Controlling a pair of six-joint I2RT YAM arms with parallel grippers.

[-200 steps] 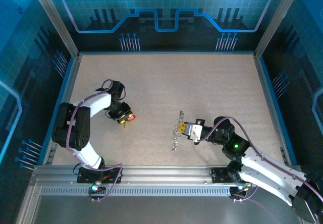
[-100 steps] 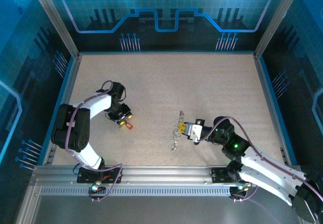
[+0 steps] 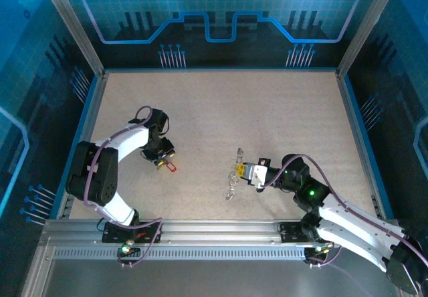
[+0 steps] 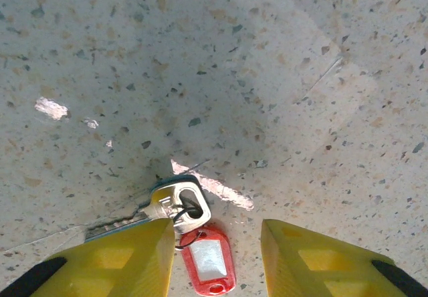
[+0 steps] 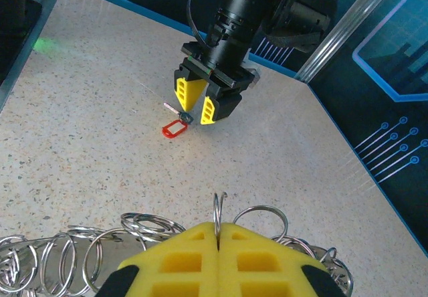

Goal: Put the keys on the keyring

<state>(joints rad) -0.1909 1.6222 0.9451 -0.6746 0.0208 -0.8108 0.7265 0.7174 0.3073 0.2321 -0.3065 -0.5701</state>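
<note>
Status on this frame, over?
Left gripper open, over the red-tagged key on the table. Right gripper shut on the keyring, one ring pinched upright. Nothing lies between key and keyring.

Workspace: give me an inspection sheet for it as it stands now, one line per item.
Surface: speckled beige table, bare apart from the key.
Job's things: one key with a red tag lies flat on the table; the keyring, a string of linked silvery rings, is held up above the table to its right.
Clutter: nothing seen.
Jaws: left jaws open, astride the key, contact cannot be told; right jaws shut on one upright ring of the keyring.
Cables: purple cables run along both arms, away from the key and rings.
Surroundings: blue walls on three sides, metal rail at the near edge.
</note>
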